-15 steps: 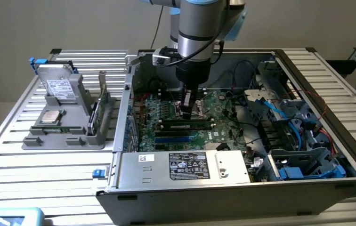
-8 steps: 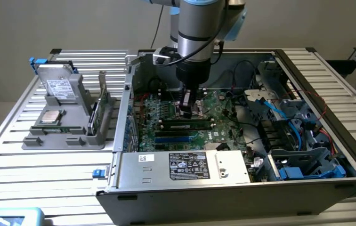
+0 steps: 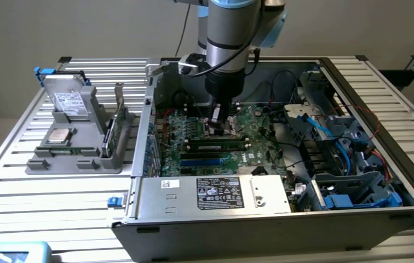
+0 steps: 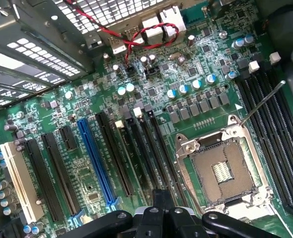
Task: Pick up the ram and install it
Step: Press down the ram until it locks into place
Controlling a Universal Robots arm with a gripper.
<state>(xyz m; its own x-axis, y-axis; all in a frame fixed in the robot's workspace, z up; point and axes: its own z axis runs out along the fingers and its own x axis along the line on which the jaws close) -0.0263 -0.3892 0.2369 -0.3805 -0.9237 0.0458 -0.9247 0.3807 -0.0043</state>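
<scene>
ram [image 3: 218, 147]: a slim green stick with a pale label, lying lengthwise along the memory-slot bank of the motherboard [image 3: 254, 123], just toward the camera from the gripper [image 3: 222, 125]. Can't tell if it's fully seated.

The gripper hangs low inside the open PC case [image 3: 382, 164], over the CPU socket [image 4: 226, 171], near the ram but apart from it. In the wrist view nothing shows in the gripper [image 4: 161, 214]. It's closed.

Step, my read: pickup is done and the stick is at the slots, so this is the seating end of the install. Any finishing press would need to come straight down, even along the stick, with both end latches caught.

Counts:
- ram: 2 that I can identify
- black memory slots [image 4: 270, 134] in the wrist view: 4 right of the CPU socket, empty where seen; more to its left
- CPU socket: 1, open and empty
- blue slot [image 4: 98, 158]: 1; white slot [image 4: 18, 181]: 1
- grey tray [image 3: 75, 163] at the exterior view's left: 1 ram, 1 hard drive [image 3: 68, 101], 1 silver processor chip [image 3: 61, 135], 1 upright expansion card [image 3: 119, 129]
</scene>
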